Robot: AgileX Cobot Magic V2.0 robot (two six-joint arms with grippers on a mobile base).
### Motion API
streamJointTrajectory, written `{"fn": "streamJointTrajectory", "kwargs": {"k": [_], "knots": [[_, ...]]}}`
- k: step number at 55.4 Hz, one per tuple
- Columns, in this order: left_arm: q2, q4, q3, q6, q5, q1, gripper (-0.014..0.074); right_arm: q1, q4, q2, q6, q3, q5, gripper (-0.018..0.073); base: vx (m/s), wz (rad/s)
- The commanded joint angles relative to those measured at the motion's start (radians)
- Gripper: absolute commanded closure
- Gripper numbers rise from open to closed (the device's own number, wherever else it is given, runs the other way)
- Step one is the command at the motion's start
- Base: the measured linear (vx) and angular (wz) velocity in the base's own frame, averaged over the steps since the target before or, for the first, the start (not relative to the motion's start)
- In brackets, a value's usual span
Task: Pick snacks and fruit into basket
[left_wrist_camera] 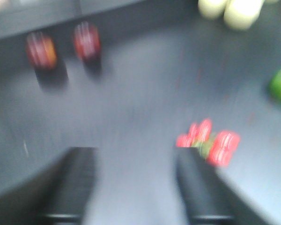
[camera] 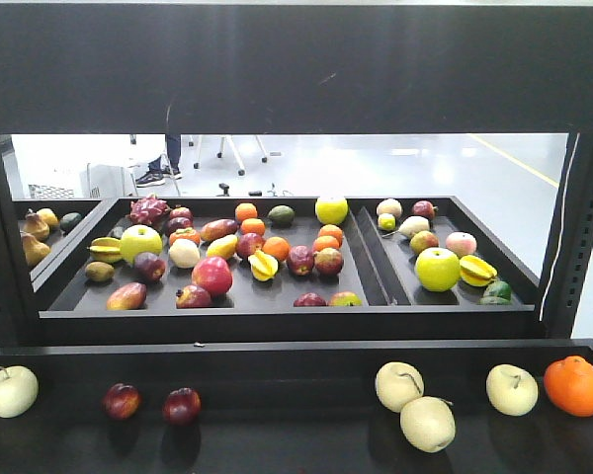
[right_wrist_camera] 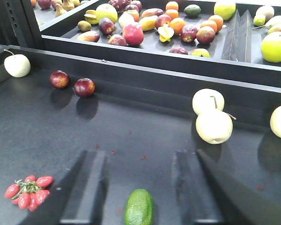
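Hovering parted and empty, the right fingers (right_wrist_camera: pixel 89 187) were seen framing the dark-green fruit (right_wrist_camera: pixel 139 207) on the worktop (right_wrist_camera: pixel 145 136), the red cluster (left_wrist_camera: pixel 208 146) lying just beside the parted left fingers (left_wrist_camera: pixel 72 187), so picking was judged underway, lowering and closing being called for.

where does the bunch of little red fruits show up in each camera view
Front view: not in it.
Left wrist view: the red fruit cluster lies right of centre, blurred.
Right wrist view: bottom left.
Shared landmark: the pair of dark red plums, seen in all three.
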Motion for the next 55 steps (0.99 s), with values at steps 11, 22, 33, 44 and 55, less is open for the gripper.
{"fn": "streamJointTrajectory", "kwargs": {"k": [11, 22, 33, 44, 55], "knots": [[0.299, -0.014, -0.201, 0.179, 0.013, -0.095, 0.0014, -0.001, 0.012, 0.004, -0.003, -0.03, -0.048, 0.0124, 0.0, 0.0], [0.527, -0.015, -0.349, 0.473, 0.11, -0.137, 0.005, -0.001, 0.012, 0.004, -0.003, -0.03, -0.048, 0.0124, 0.0, 0.0], [0.719, -0.013, -0.461, 0.537, 0.136, -0.188, 0.0051, -0.001, 0.011, 0.004, -0.003, -0.03, -0.049, 0.0124, 0.0, 0.0], [0.885, -0.011, -0.527, 0.674, 0.155, -0.221, 0.0051, -0.001, 0.011, 0.004, -0.004, -0.03, -0.056, 0.0124, 0.0, 0.0], [0.982, -0.01, -0.578, 0.677, 0.157, -0.232, 0.0051, -0.001, 0.011, 0.007, -0.004, -0.03, -0.078, 0.0124, 0.0, 0.0]]}}
